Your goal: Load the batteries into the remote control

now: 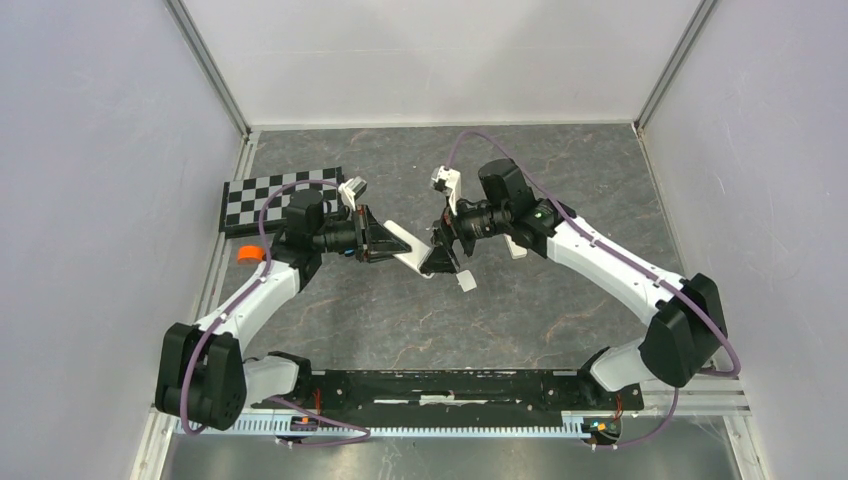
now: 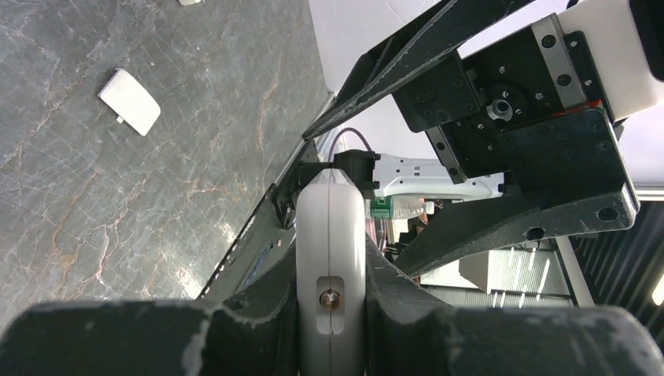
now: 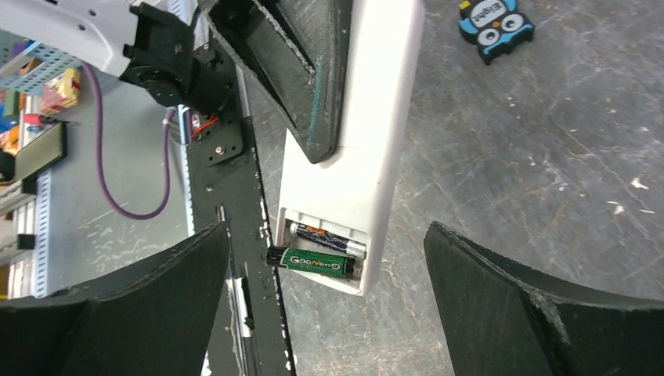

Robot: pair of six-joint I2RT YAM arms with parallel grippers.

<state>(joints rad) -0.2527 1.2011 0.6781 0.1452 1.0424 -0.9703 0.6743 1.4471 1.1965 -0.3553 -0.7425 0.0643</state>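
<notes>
We see the left gripper [image 1: 380, 240] pinching one end of the white remote [image 3: 376, 117], holding it off the table [image 3: 548, 157] with the battery bay open at the free end. One battery lies in that bay, the green-labelled one nearest the end not yet fully in. Our right gripper [image 3: 326, 231] hangs over them with its jaws spread wide, touching nothing, and the small white cover [image 2: 130, 101] lies on the table, well apart.

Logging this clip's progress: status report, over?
Left gripper shut on remote. Right gripper open, straddling its open end. One battery inside, green one not fully in. Cover off, on table; nothing blocking.
</notes>
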